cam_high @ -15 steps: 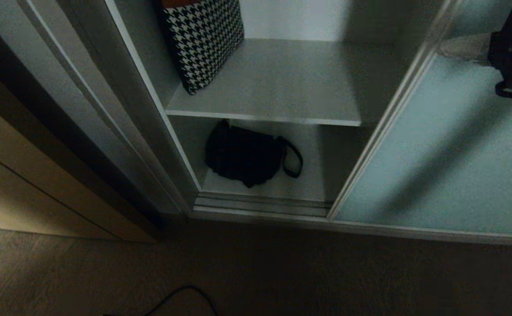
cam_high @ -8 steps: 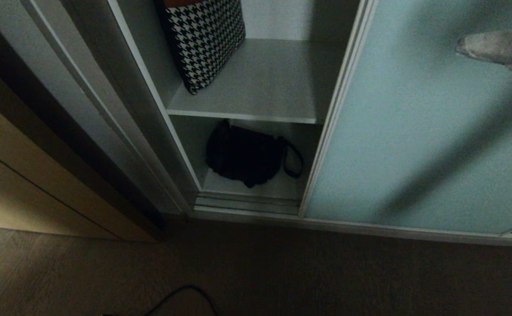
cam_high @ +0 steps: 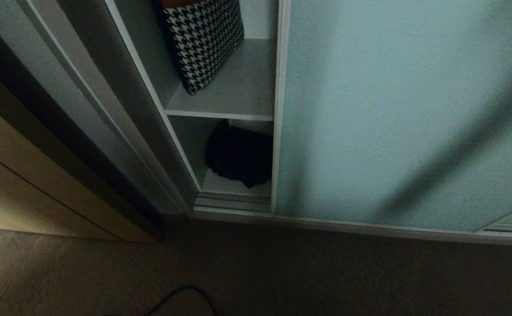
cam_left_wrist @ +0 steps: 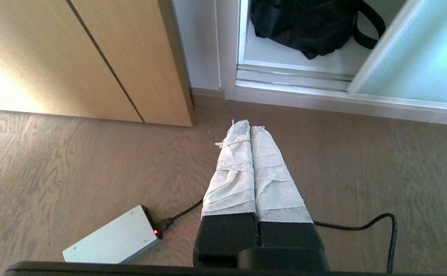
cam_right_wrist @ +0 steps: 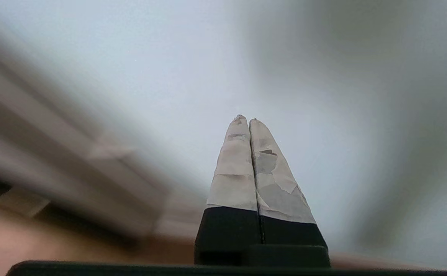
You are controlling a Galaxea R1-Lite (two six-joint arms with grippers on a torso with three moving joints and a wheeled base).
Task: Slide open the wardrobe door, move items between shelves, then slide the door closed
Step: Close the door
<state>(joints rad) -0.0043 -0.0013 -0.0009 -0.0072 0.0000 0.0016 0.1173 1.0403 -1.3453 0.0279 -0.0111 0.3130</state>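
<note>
The sliding wardrobe door (cam_high: 392, 109), frosted pale teal with a slim silver frame, covers most of the opening and leaves a narrow gap at the left. In that gap the black fabric bundle (cam_high: 238, 153) lies on the lower shelf (cam_high: 234, 188), its right side hidden behind the door. The upper shelf (cam_high: 238, 92) runs above it. My right gripper (cam_right_wrist: 245, 119) is shut and empty, pointing at the pale door panel (cam_right_wrist: 169, 57); it is outside the head view. My left gripper (cam_left_wrist: 250, 128) is shut and empty, parked low over the floor, short of the bundle (cam_left_wrist: 307, 23).
A houndstooth cushion (cam_high: 203, 39) leans on the upper shelf. A beige wooden cabinet (cam_left_wrist: 93, 57) stands left of the wardrobe. On the wooden floor lie a silver box with a red light (cam_left_wrist: 112, 241) and a black cable (cam_left_wrist: 380, 226). The door track (cam_high: 234, 204) runs along the bottom.
The sliding door has moved left across the opening, narrowing the gap and hiding the bundle's strap. The right gripper has left the head view.
</note>
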